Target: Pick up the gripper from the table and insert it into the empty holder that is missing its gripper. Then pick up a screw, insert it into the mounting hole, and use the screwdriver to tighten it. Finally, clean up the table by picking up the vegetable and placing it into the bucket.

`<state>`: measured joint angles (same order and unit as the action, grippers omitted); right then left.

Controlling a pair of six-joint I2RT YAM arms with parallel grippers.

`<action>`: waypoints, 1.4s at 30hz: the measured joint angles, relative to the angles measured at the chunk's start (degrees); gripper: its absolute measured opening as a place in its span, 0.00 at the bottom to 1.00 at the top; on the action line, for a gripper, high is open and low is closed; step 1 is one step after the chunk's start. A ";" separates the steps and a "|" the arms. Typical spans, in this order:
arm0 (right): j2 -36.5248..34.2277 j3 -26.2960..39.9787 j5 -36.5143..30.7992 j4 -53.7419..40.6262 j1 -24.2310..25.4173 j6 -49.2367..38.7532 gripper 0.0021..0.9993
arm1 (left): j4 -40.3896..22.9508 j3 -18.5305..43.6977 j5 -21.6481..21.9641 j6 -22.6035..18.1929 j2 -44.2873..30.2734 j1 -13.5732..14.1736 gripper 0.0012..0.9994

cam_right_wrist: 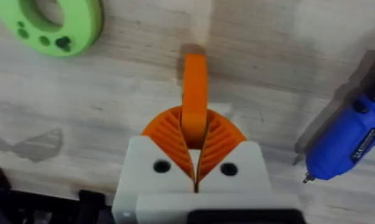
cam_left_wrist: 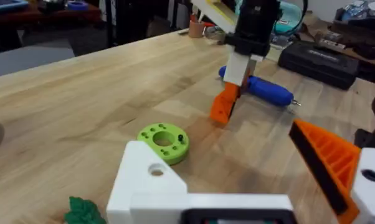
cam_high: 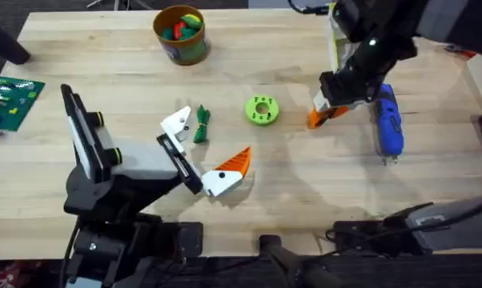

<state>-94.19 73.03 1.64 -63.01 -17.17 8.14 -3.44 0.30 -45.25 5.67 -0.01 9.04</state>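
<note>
Orange and small, the wedge [cam_right_wrist: 194,93] stands pinched between the right gripper [cam_right_wrist: 195,163]'s ribbed pads, its long axis running straight out from the fingertips, over the table [cam_high: 305,200] just beside the screwdriver [cam_high: 387,122]. The holder [cam_high: 176,122], bare of its tip, sits on the left gripper [cam_high: 205,156], whose fingers are spread with nothing between them, well apart across the green disc [cam_high: 262,110]; the right arm must carry the wedge that way.

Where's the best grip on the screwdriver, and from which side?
Take the screwdriver at mid-body, from straight above, closing across its width. It lies flat on the table, a round barrel with its long axis running away from the bases and the bit toward the near edge, so both flanks look reachable. The right pincer is beside it but shut on the wedge.
</note>
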 joint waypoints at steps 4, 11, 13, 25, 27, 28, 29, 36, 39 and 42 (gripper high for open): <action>3.95 0.96 1.59 -0.10 0.00 0.00 0.02 | 0.00 0.00 0.00 -0.02 0.00 0.00 0.98; 13.74 2.34 6.10 2.33 1.05 0.00 0.02 | 0.00 0.00 0.00 0.00 0.02 0.00 0.98; 15.97 2.43 9.51 4.06 2.37 0.00 0.02 | 0.00 -0.02 0.00 0.00 0.00 0.00 0.98; 18.42 -9.18 56.61 37.96 13.20 4.04 0.02 | 0.00 0.00 0.00 0.00 0.02 0.00 0.98; 18.40 -13.50 61.33 45.33 13.53 7.36 0.02 | 0.00 0.00 0.00 0.00 0.00 0.00 0.98; 18.36 -15.68 63.54 49.20 13.59 9.45 0.02 | 0.00 -0.02 0.00 0.00 0.00 0.00 0.98; 18.32 -17.73 65.59 53.04 13.61 11.38 0.02 | 0.00 0.00 0.00 -0.02 0.00 0.00 0.98; 16.69 -26.79 75.99 77.29 13.60 27.99 0.02 | 0.00 -0.02 0.02 0.00 0.00 0.00 0.98; 15.35 -29.68 78.05 91.92 13.62 37.21 0.01 | 0.00 0.00 0.02 0.00 0.00 0.00 0.98; 13.19 -32.95 79.17 113.39 13.67 48.60 0.01 | 0.00 -0.02 0.01 0.00 0.01 0.00 0.98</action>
<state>-81.00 40.08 80.82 50.38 -3.50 56.74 -3.44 0.27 -45.25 5.67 0.00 9.04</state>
